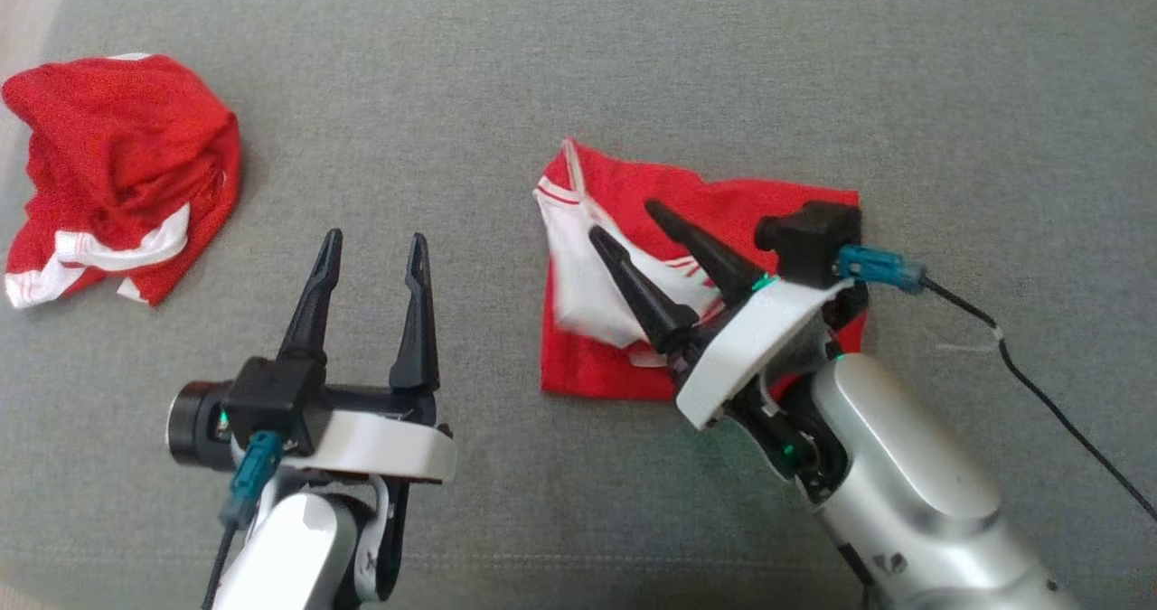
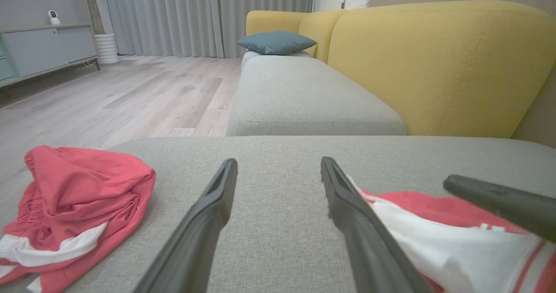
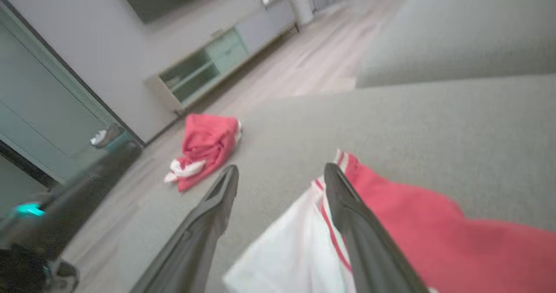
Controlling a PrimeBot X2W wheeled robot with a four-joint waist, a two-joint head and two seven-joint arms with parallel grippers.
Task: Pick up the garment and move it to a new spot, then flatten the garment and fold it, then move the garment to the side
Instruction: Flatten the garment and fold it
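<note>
Fold looks roughly done, shift aside to go
Right hand [image 1: 624,218] wide open over garment [image 1: 615,366] at 3 o'clock, holding nothing; left hand [image 1: 374,238] open, empty.

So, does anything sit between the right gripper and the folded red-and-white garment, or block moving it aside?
Nothing visible lies between them: the open right gripper is directly over the folded red-and-white garment. Leftward, the open left gripper and a crumpled red garment occupy the grey fabric cushion; rightward, nothing blocks.
</note>
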